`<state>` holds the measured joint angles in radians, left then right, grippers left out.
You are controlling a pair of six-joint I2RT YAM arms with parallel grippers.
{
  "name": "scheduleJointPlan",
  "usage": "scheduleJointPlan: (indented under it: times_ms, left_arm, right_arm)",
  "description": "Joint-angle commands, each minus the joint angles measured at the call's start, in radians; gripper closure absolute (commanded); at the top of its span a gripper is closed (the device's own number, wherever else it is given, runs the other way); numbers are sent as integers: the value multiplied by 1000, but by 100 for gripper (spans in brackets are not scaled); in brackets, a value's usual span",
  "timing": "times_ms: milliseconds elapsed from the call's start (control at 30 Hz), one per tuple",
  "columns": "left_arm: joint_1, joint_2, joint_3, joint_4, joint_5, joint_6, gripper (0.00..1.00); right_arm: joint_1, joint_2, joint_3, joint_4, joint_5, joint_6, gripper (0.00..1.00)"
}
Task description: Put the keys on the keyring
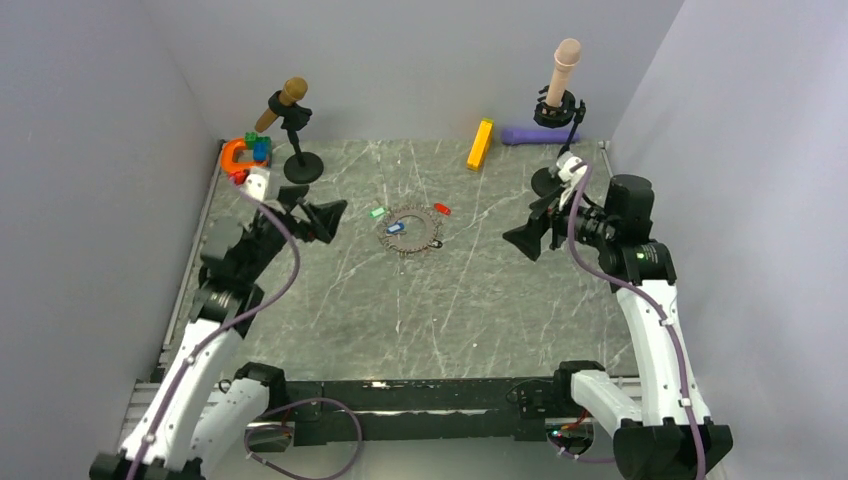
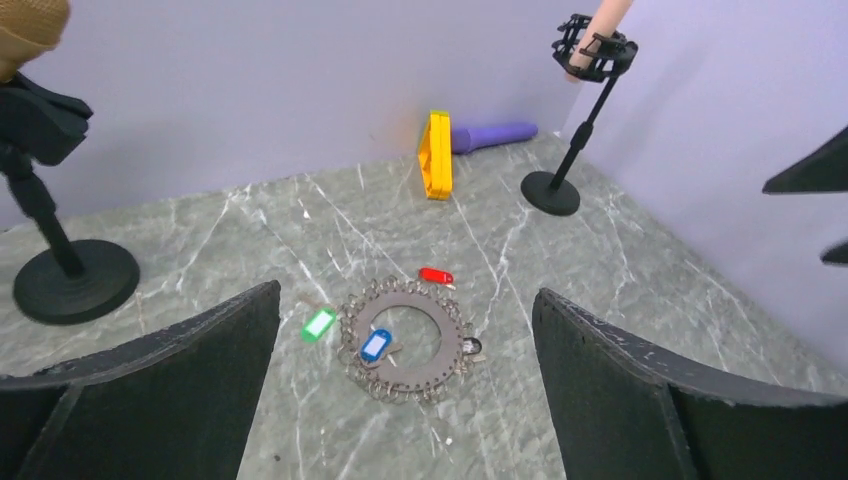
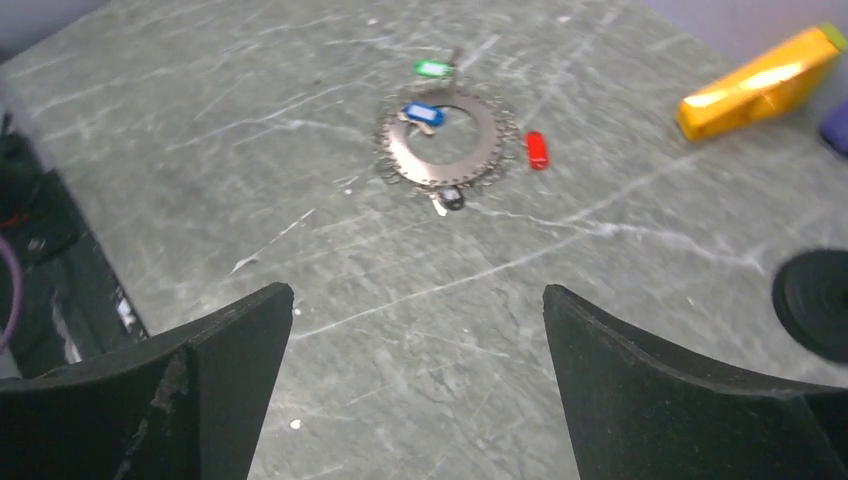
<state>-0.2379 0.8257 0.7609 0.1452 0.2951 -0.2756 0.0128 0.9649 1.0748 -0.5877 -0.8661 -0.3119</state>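
Grey marble table point(image 1: 330, 300); left gripper point(image 1: 330, 220), jaws wide apart and empty, left of the keyring point(image 2: 440, 345); right gripper point(image 1: 528, 240), likewise agape, right of it; blue key point(image 2: 376, 344) across its inner edge; black key point(image 2: 472, 346) touching its rim; green key point(image 2: 319, 324) and red key point(image 2: 436, 276) just outside it.

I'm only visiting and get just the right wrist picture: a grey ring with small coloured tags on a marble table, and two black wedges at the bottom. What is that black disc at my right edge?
Observer: It is the foot of a stand. The top view shows it holding a beige microphone, which your picture cuts off.
Operator: Is there another one like it?
Observer: Yes, a second stand at the far left carries a brown microphone.
Operator: And is there a second arm?
Observer: Yes. The left gripper hangs to the left of the keyring, jaws wide open and holding nothing.
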Motion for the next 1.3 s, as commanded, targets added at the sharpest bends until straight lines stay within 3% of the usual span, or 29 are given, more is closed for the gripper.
scheduleJointPlan:
  times_ms: [0,100,300,1267]
  left_arm:
    - [29,-144,-12,-195,56,15,1]
    - [29,-241,33,-401,18,99,1]
    - [29,-359,41,-527,-57,172,1]
    - [29,-425,-76,-452,-55,99,1]
  right_arm:
    - [-37,-38,43,57,214,210,0]
    - [-38,-63,39,85,316,323,0]
    - [-40,-88,66,80,518,440,0]
    - [-96,-114,19,110,465,453,0]
